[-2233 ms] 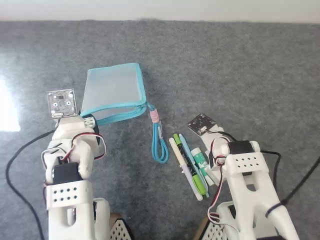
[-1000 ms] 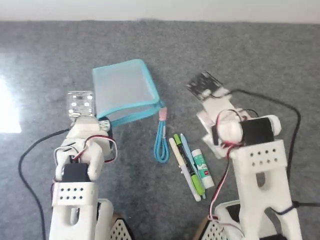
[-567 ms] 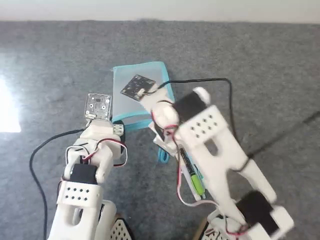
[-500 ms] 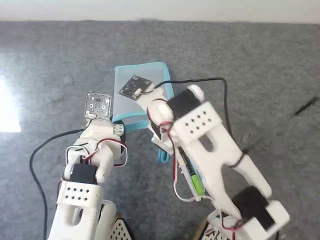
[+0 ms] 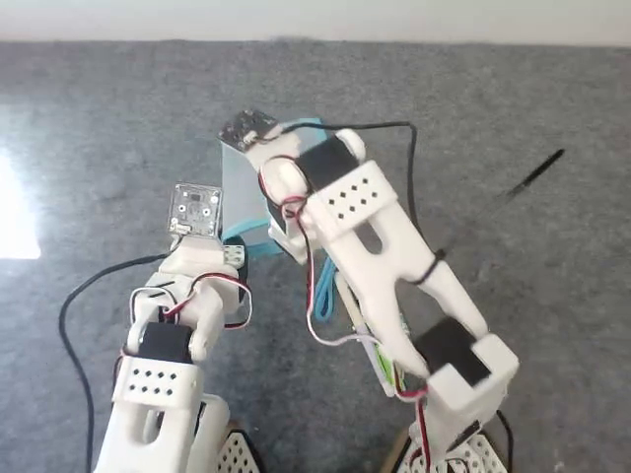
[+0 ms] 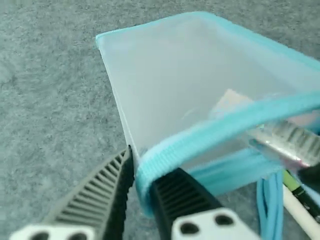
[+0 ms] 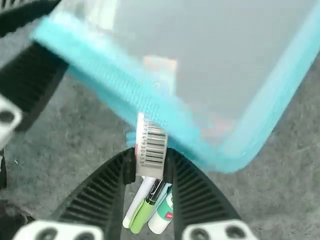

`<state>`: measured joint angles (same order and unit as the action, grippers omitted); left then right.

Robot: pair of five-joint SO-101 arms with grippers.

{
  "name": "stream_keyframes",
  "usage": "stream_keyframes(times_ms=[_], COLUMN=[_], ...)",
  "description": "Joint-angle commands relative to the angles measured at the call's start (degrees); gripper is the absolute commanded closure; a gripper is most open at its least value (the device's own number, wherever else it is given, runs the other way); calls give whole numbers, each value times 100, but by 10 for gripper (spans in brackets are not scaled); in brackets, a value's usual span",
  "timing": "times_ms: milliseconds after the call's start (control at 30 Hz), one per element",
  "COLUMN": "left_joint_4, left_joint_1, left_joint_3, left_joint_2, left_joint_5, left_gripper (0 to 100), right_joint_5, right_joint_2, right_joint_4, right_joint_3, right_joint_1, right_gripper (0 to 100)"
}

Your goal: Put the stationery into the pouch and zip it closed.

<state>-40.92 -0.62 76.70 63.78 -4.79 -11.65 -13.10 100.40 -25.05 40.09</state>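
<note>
The translucent pouch [image 5: 240,189] with teal trim lies at mid-table, its mouth held up. My left gripper [image 6: 145,167] is shut on the teal zipper edge [image 6: 200,137] at one corner; from above it sits at the pouch's near corner [image 5: 237,252]. My right arm [image 5: 345,197] stretches across over the pouch. Its gripper [image 7: 150,155] is shut on a small flat item with a barcode label [image 7: 150,142], whose far end pokes into the pouch mouth. Pens [image 7: 142,207] and a glue stick [image 7: 162,217] lie on the mat in front of the pouch.
The pouch's blue cord loop [image 5: 320,296] lies on the grey mat beside the pens [image 5: 380,360], partly under the right arm. A black cable [image 5: 409,168] arcs from the right arm. Open mat stretches to the far right and far left.
The right arm rose from beside the pens and swung left over the pouch with the barcode item. The left gripper shifted the pouch slightly to the right.
</note>
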Motion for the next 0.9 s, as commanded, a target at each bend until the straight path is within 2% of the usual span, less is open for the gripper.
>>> stream_keyframes(times_ms=[0, 167, 233, 400, 533, 767, 867], left_joint_4=[141, 141, 141, 149, 149, 149, 149], left_joint_1=[-79, -79, -79, -79, -79, -26, -18], left_joint_3=[-22, 40, 48, 57, 57, 57, 48], left_joint_2=[105, 141, 141, 141, 141, 141, 149], left_joint_5=[9, 9, 9, 9, 9, 9, 0], left_gripper=[989, 989, 989, 989, 989, 989, 989], right_joint_5=[79, 360, 369, 308, 308, 211, -18], right_joint_2=[-171, -576, -646, -664, -655, 180, 1235], right_joint_4=[154, -57, -154, -110, -92, 259, 277], right_joint_3=[-897, -1626, -1793, -1846, -1846, -1802, -905], right_joint_1=[-13, -4, -13, 31, 22, 13, -75], right_gripper=[990, 988, 959, 731, 604, 624, 641])
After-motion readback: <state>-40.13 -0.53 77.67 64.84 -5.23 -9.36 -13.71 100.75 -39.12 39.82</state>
